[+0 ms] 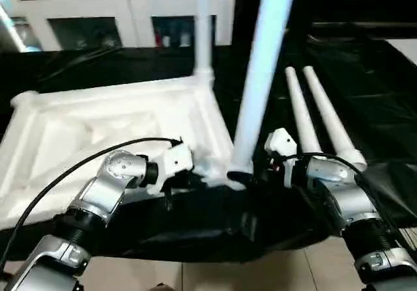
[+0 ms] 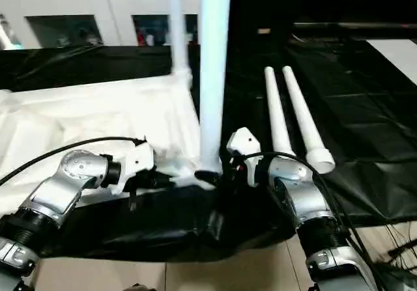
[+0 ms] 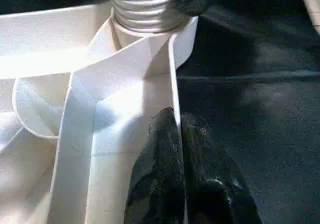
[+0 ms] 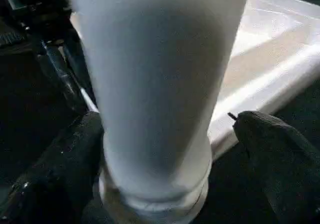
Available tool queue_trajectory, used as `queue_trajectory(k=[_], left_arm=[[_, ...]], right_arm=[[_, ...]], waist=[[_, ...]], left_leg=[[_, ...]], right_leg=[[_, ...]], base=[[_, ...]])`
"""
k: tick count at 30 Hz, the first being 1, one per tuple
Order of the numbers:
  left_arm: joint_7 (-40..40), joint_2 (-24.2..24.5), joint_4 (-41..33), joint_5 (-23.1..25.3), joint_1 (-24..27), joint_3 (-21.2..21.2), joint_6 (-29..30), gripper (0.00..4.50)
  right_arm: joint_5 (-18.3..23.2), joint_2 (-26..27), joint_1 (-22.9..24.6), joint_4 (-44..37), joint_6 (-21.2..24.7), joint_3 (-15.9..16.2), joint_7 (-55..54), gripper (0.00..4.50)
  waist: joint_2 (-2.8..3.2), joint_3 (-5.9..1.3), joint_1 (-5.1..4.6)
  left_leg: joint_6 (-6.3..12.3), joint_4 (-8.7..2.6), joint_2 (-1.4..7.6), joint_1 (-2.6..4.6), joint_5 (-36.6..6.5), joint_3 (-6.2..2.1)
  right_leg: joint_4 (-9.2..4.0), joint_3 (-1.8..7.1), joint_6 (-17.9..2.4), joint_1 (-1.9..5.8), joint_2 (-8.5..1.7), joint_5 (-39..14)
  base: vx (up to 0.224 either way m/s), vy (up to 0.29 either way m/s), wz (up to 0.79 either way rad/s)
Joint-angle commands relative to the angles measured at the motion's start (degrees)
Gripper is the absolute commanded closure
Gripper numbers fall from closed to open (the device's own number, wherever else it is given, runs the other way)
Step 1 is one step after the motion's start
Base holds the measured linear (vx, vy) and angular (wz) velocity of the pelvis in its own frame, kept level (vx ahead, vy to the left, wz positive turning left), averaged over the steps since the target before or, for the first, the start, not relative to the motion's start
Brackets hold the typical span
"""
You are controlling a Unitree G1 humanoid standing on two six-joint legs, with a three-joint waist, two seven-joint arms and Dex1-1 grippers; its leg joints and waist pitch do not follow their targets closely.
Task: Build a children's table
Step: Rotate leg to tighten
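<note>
Two legs spare: loose legs (image 1: pixel 322 118) lying on black tabletop (image 1: pixel 371 89).
Left gripper (image 3: pixel 177 134): fingers pinching table top (image 1: pixel 98 128) rim.
Right gripper (image 4: pixel 165 149): fingers spread around upright leg (image 4: pixel 160 83).
Handling: likely light, stiff, slippery plastic; grip near threaded base.

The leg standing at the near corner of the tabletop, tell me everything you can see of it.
The leg is a long, smooth white plastic tube, leaning slightly. Its lower end has a collar and screw threads, and sits at the near corner socket of the upside-down tabletop, seemingly not fully screwed in. The right end effector straddles its base, one finger touching it, the other apart. The left end effector pinches the tabletop's rim nearby.
</note>
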Motion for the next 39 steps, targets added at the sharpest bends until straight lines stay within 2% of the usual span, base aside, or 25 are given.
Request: queue_trajectory(k=[1,2,3,5,6,7,10,11,12,15,17,19,20,27,29,32,36,37,38,39], left_arm=[[-2.2,0.8,-0.4,0.4,1.2,-1.8,0.1,4.5],[-2.3,0.8,-0.4,0.3,1.2,-1.8,0.1,4.5],[-2.4,0.9,-0.4,0.3,1.2,-1.7,0.2,4.5],[-2.8,1.2,-1.0,0.3,1.3,-1.8,0.7,4.5],[-2.8,1.2,-1.0,0.3,1.3,-1.8,0.7,4.5],[-2.8,1.3,-1.1,0.3,1.3,-1.7,0.7,4.5],[-2.9,1.3,-1.2,0.1,1.3,-1.7,0.9,4.5],[-2.9,1.4,-1.2,0.1,1.3,-1.7,1.0,4.5],[-2.9,1.4,-1.2,0.1,1.3,-1.7,1.0,4.5],[-3.0,1.4,-1.2,0.1,1.2,-1.7,1.2,4.5],[-3.1,1.4,-1.2,0.1,1.2,-1.8,1.2,4.5],[-3.2,1.5,-1.3,0.2,1.2,-1.8,1.2,4.5],[-3.2,1.5,-1.3,0.2,1.2,-1.9,1.3,4.5],[-3.1,1.5,-1.1,0.2,1.0,-2.1,1.6,4.5],[-0.9,0.8,0.1,1.1,0.5,-1.9,1.6,4.5],[3.4,-0.8,2.7,2.5,-0.6,-1.4,2.6,4.5],[9.9,-4.8,5.7,2.8,-2.1,-0.1,5.7,4.5],[10.6,-5.4,5.9,2.8,-2.2,0.0,6.4,4.5],[13.1,-6.8,6.8,3.3,-2.9,0.2,7.9,4.5],[14.5,-7.5,7.3,3.6,-3.2,0.2,8.6,4.5]], right_arm=[[-0.3,-0.9,-0.9,0.4,-0.8,0.4,1.0,0.06],[-0.4,-0.9,-0.9,0.4,-0.8,0.4,1.2,0.06],[-0.5,-0.8,-1.1,0.7,-0.8,0.6,1.6,0.06],[-0.4,-0.7,-1.3,1.1,-0.4,0.9,2.8,0.06],[-0.4,-0.7,-1.4,1.1,-0.4,0.9,2.8,0.34],[-0.5,-0.7,-1.5,1.3,-0.4,1.0,2.7,0.34],[-0.2,-0.5,-1.8,1.8,-0.2,0.9,2.9,0.48],[0.0,-0.4,-1.9,1.9,0.0,0.9,3.1,0.76],[0.1,-0.4,-1.9,2.0,0.0,0.9,3.2,0.84],[-0.1,-0.3,-2.0,2.3,-0.2,0.9,3.5,0.88],[-0.2,-0.2,-2.0,2.5,-0.3,0.9,3.6,1.22],[-0.2,-0.2,-1.9,2.6,-0.4,1.0,3.6,1.28],[-0.2,-0.2,-1.9,2.7,-0.5,1.1,3.5,1.53],[-0.7,0.4,-1.8,3.4,-0.9,0.9,2.5,1.83],[-1.5,1.9,-1.9,5.0,-0.5,0.0,-2.3,1.83],[-1.1,4.7,-1.9,6.9,1.2,-1.6,-8.0,1.84],[-1.7,9.7,-1.1,8.7,3.0,-2.8,-17.6,1.85],[-1.8,10.4,-1.1,9.0,3.2,-3.0,-19.0,1.85],[-2.2,12.1,-1.2,9.8,3.5,-3.4,-22.5,1.85],[-2.4,13.0,-1.3,10.3,3.6,-3.5,-24.5,1.85]], waist=[[-0.45,-3.5,-0.12],[-0.33,-3.32,-0.15],[-0.44,-3.21,-0.18],[-0.44,-2.86,-0.28],[-0.42,-2.89,-0.27],[-0.49,-2.9,-0.3],[-0.63,-3.07,-0.37],[-0.64,-3.16,-0.37],[-0.66,-3.23,-0.36],[-0.58,-3.3,-0.32],[-0.55,-3.3,-0.32],[-0.55,-3.28,-0.32],[-0.53,-3.26,-0.35],[-0.61,-3.36,-0.46],[-0.53,-3.28,-0.53],[-0.61,-3.05,-1.08],[-0.5,-2.75,-1.4],[-0.22,-2.7,-1.57],[-0.49,-2.65,-1.6],[-0.35,-2.43,-1.77]], left_leg=[[6.81,-3.2,1.94,1.3,-4.9,-0.28],[5.44,-3.5,2.09,1.51,-7.4,-0.29],[4.79,-3.65,2.11,1.57,-8.5,-0.25],[1.89,-4.29,2.23,1.94,-13.3,-0.24],[1.52,-4.31,2.22,2.02,-13.5,-0.23],[1.28,-4.31,2.21,2.05,-13.5,-0.21],[1.45,-4.16,2.05,1.76,-11.3,-0.25],[1.88,-3.99,1.96,1.68,-10.1,-0.21],[2.35,-3.86,1.93,1.59,-9.1,-0.2],[3.29,-3.67,1.9,1.5,-7.7,-0.17],[3.36,-3.67,1.92,1.55,-7.9,-0.17],[3.27,-3.67,1.93,1.57,-8.5,-0.16],[3.07,-3.73,1.96,1.61,-8.8,-0.18],[3.25,-3.58,1.9,1.58,-8.1,-0.16],[3.03,-3.67,1.94,1.61,-8.6,-0.18],[1.64,-4.0,1.81,1.7,-10.8,-0.21],[-0.81,-4.61,1.84,1.93,-15.2,-0.51],[-1.19,-4.72,1.89,1.95,-15.8,-0.51],[-1.69,-4.83,1.84,1.97,-16.5,-0.62],[-2.13,-4.97,1.79,2.1,-17.9,-0.56]], right_leg=[[-2.28,1.35,-15.6,3.07,-2.3,6.0],[-2.62,1.46,-14.9,2.92,-2.39,2.1],[-2.82,1.51,-14.6,2.87,-2.4,0.3],[-3.55,1.77,-12.8,2.71,-2.58,-7.1],[-3.6,1.82,-12.6,2.67,-2.58,-7.4],[-3.6,1.87,-12.5,2.64,-2.57,-7.3],[-3.24,1.84,-12.6,2.88,-2.52,-4.3],[-3.07,1.83,-12.7,2.94,-2.5,-2.7],[-2.93,1.8,-13.0,3.02,-2.51,-1.4],[-2.73,1.7,-13.5,3.05,-2.46,0.5],[-2.78,1.67,-13.7,3.02,-2.46,0.2],[-2.83,1.67,-13.8,3.01,-2.46,-0.5],[-2.88,1.67,-13.7,2.99,-2.47,-1.1],[-2.7,1.66,-14.0,3.05,-2.46,0.0],[-2.81,1.69,-13.9,2.95,-2.49,-1.1],[-3.29,1.82,-13.2,2.86,-2.52,-4.9],[-4.11,1.89,-11.3,2.65,-2.72,-12.2],[-4.14,1.96,-11.1,2.53,-2.76,-12.9],[-4.41,1.92,-10.3,2.65,-2.73,-14.2],[-4.65,2.0,-9.8,2.33,-2.71,-16.1]], base=[[0.0,0.0,0.0],[0.0,0.0,0.0],[0.0,0.0,0.0],[0.0,0.0,0.0],[0.0,0.0,0.0],[0.0,0.0,0.0],[0.0,0.0,0.0],[0.0,0.0,0.0],[0.0,0.0,0.0],[0.0,0.0,0.0],[0.0,0.0,0.0],[0.0,0.0,0.0],[0.0,0.0,0.0],[0.0,0.0,0.0],[0.0,0.0,0.0],[0.0,0.0,0.0],[0.0,0.0,0.0],[0.0,0.0,0.0],[0.0,0.0,0.0],[0.0,0.0,0.0]])
